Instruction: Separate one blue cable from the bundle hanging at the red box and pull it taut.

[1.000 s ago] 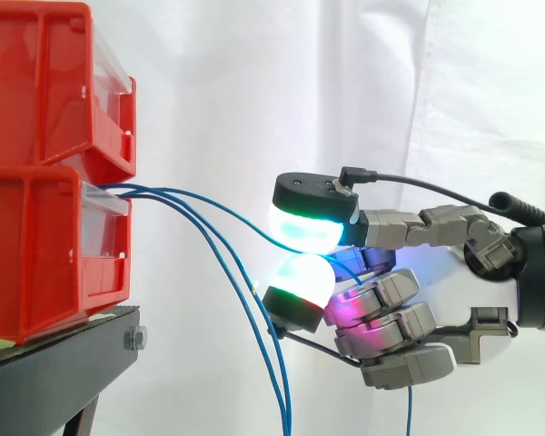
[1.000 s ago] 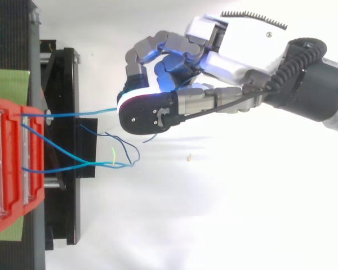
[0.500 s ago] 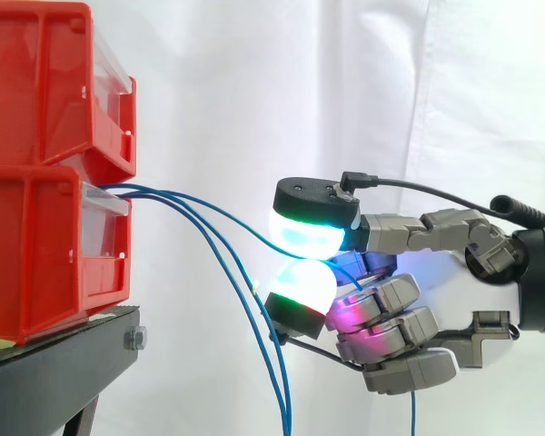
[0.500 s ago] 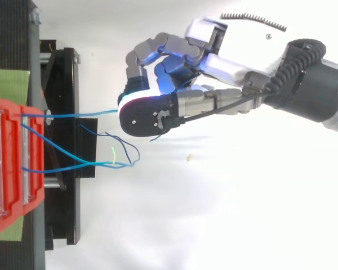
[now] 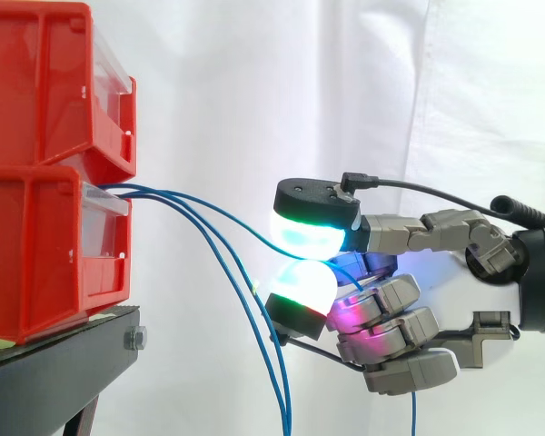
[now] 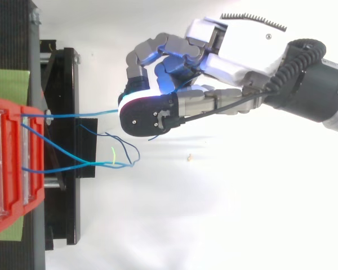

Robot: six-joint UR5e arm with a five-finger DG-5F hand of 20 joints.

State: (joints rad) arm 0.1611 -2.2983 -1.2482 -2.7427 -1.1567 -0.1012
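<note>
Hand (image 6: 231,50) slightly lower, blue cable (image 6: 79,114) between its fingertips (image 5: 313,232)

My robot hand (image 6: 231,53) covers the thin blue cable (image 6: 79,115) past the spot where my glowing pads (image 5: 309,232) pinch it, so its run through the palm is hidden from me. The other hanging blue cables (image 6: 101,163) leave the side view's lower edge. The stacked red plastic bins (image 5: 36,245) are cut by the left edge, and I cannot tell where the cables are fixed inside them.
</note>
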